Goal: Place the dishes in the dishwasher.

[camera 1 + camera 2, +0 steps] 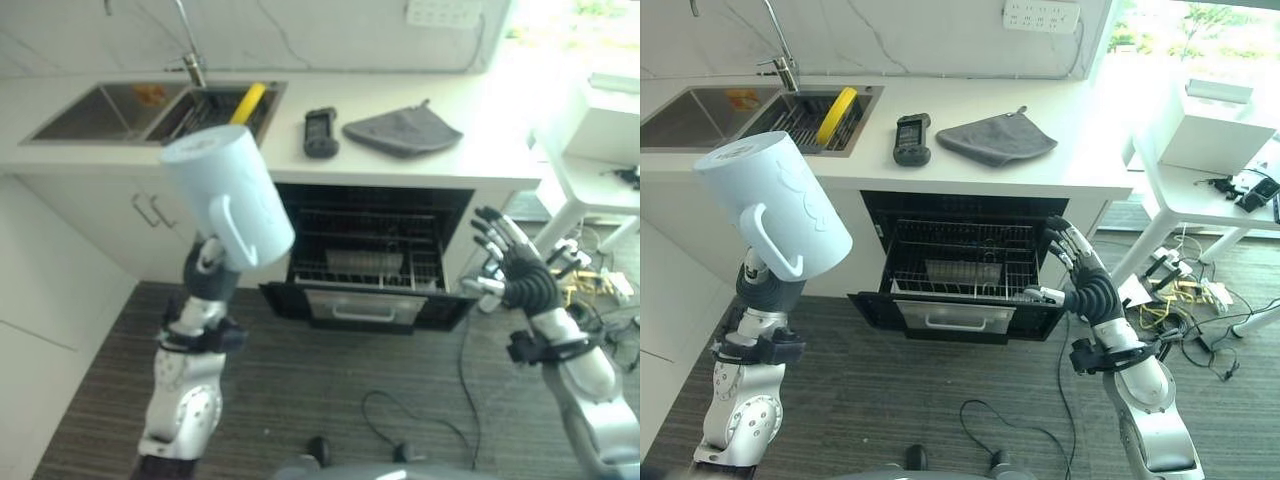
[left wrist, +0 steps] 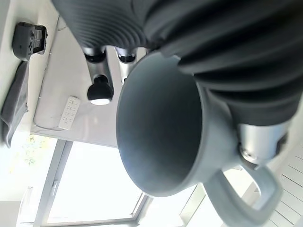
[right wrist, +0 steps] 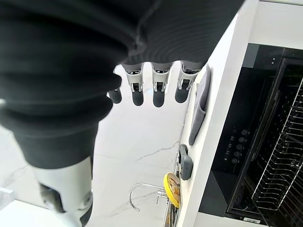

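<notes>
Mug [image 1: 770,205] — clasped in left hand [image 1: 205,262], left of open dishwasher [image 1: 960,265]; right hand [image 1: 1080,275] — fingers spread, empty, beside its right edge.

White counter [image 1: 1060,165] carrying a sink [image 1: 700,115] with a yellow dish [image 1: 837,110] standing in its rack. Grey cloth [image 1: 997,137] and dark device [image 1: 912,137] lying beside each other
</notes>
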### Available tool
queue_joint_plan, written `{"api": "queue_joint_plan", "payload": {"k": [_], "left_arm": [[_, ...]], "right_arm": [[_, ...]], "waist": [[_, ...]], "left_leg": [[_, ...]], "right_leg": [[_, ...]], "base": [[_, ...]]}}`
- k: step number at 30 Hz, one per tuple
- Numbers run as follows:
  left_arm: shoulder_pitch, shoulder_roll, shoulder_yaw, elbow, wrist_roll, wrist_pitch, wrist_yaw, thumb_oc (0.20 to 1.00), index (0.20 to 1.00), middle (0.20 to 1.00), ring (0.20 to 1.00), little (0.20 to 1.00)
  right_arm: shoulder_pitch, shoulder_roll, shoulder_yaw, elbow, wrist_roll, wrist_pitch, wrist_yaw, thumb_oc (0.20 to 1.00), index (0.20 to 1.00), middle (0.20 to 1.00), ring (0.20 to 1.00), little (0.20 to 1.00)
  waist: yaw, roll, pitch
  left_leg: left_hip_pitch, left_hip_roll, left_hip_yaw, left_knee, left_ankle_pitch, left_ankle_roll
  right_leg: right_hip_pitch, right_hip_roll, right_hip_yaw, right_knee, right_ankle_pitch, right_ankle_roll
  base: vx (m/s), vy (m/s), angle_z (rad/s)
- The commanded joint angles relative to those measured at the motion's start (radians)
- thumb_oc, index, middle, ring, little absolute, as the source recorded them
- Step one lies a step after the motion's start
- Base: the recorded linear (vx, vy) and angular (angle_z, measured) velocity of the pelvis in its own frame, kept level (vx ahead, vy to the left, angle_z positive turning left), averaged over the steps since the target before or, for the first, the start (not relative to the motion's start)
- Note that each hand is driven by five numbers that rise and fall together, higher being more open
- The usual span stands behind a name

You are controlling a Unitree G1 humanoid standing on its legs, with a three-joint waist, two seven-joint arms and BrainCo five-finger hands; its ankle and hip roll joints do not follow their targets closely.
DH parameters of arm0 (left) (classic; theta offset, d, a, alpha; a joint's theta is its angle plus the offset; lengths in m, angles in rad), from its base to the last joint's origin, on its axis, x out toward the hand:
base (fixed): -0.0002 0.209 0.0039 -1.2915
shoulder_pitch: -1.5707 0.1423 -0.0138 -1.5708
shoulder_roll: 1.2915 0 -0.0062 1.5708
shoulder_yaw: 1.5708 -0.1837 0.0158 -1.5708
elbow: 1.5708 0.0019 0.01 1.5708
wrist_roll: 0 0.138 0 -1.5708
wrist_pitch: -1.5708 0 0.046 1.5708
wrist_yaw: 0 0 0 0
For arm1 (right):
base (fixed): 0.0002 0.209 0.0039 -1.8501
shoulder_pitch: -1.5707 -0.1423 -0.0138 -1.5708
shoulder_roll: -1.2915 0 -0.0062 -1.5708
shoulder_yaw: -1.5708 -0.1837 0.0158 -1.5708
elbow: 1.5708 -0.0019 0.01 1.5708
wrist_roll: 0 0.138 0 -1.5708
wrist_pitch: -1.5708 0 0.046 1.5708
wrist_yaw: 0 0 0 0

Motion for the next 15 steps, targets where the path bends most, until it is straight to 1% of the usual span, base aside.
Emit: {"api": "queue_joint_plan", "payload": {"k": [1,4,8,12,15], "left_arm": [[-0.027,0.055,0.041,-0.033,0.026,-0.087,-0.005,0.200,0.200,0.200,0.200,0.200],[-0.027,0.055,0.041,-0.029,0.027,-0.093,-0.009,0.200,0.200,0.200,0.200,0.200],[-0.022,0.054,0.047,-0.031,0.027,-0.093,-0.002,0.200,0.200,0.200,0.200,0.200],[-0.027,0.053,0.045,-0.032,0.026,-0.091,-0.001,0.200,0.200,0.200,0.200,0.200],[-0.025,0.047,0.042,-0.041,0.036,-0.087,0.000,0.200,0.200,0.200,0.200,0.200]], "right_arm": [[-0.030,0.014,-0.010,-0.069,0.004,-0.098,-0.031,1.000,1.000,1.000,1.000,1.000],[-0.047,0.020,-0.006,-0.066,0.002,-0.094,-0.052,1.000,1.000,1.000,1.000,1.000],[-0.046,0.024,-0.003,-0.070,-0.006,-0.086,-0.052,1.000,1.000,1.000,1.000,1.000],[-0.046,0.021,-0.004,-0.067,-0.007,-0.088,-0.056,1.000,1.000,1.000,1.000,1.000],[-0.042,0.026,-0.005,-0.080,-0.011,-0.078,-0.057,1.000,1.000,1.000,1.000,1.000]], "waist": [[0.010,-0.010,-0.052],[0.012,-0.003,-0.056],[0.009,0.001,-0.060],[0.006,0.001,-0.059],[0.006,-0.003,-0.058]], "left_leg": [[0.019,0.062,-0.014,0.000,-0.070,-0.021],[0.022,0.061,-0.017,0.000,-0.072,-0.020],[0.027,0.059,-0.018,0.000,-0.073,-0.020],[0.026,0.058,-0.021,0.000,-0.073,-0.020],[0.026,0.058,-0.022,0.000,-0.075,-0.021]], "right_leg": [[0.008,-0.054,-0.037,0.001,-0.009,0.062],[0.008,-0.052,-0.037,0.001,-0.010,0.061],[0.009,-0.050,-0.035,0.001,-0.012,0.059],[0.008,-0.046,-0.032,0.001,-0.015,0.057],[0.007,-0.045,-0.031,0.001,-0.015,0.058]], "base": [[0.00,0.000,0.00],[0.00,0.000,0.00],[0.00,0.000,0.00],[0.00,0.000,0.00],[0.00,0.000,0.00]]}}
